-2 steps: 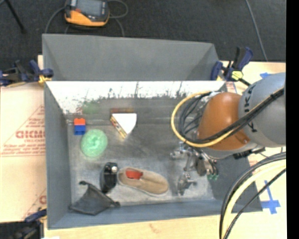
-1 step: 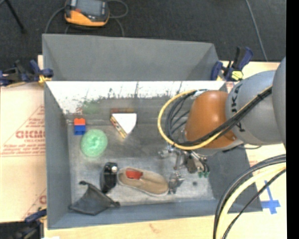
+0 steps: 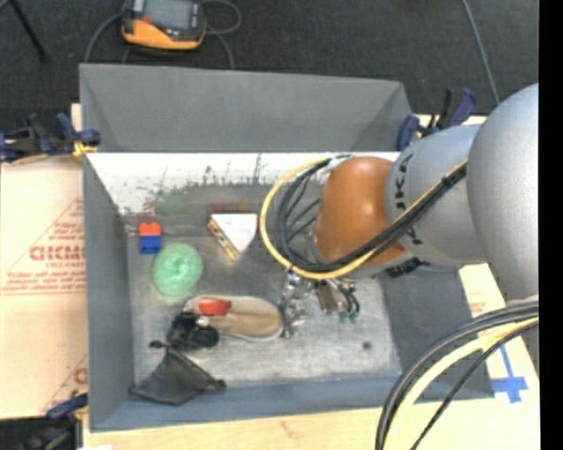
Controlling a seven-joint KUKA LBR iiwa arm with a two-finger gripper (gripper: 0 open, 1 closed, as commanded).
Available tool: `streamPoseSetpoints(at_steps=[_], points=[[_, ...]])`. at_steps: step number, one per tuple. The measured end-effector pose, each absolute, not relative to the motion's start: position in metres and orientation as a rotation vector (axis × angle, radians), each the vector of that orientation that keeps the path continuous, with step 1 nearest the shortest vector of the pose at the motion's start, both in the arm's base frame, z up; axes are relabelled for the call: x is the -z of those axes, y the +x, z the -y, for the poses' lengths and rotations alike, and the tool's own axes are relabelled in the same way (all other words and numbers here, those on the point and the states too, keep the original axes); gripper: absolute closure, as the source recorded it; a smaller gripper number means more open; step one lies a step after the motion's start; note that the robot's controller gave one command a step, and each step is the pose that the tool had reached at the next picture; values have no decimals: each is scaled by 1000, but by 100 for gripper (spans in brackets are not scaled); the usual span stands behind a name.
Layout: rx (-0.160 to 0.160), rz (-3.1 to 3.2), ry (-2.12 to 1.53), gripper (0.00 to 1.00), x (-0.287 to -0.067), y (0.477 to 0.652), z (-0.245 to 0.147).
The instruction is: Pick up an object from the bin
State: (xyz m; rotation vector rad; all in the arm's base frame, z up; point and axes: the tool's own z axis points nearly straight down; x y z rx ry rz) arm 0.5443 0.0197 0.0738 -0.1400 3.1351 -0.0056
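My gripper (image 3: 314, 309) hangs low over the bin's floor, right of centre, under the orange wrist cover. It looks open, with nothing seen between its fingers. Its left fingertip (image 3: 290, 319) stands right at the right end of a tan oblong thing (image 3: 249, 319) lying flat on the floor. A small red piece (image 3: 213, 306) sits at that thing's left end. A black lumpy thing (image 3: 191, 331) lies just left of it. A tiny green bit (image 3: 350, 316) shows by the right fingertip.
A green ball (image 3: 177, 269) and a blue and orange brick (image 3: 149, 237) lie at the left. A white and tan wedge (image 3: 233, 232) sits near the back wall. A dark grey cloth (image 3: 176, 380) fills the front left corner. The arm and its cables cover the bin's right side.
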Motion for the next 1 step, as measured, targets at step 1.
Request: streamPoseSetpoints(at_steps=[1], points=[[6,-3135,-142,100,-74,544,-20]])
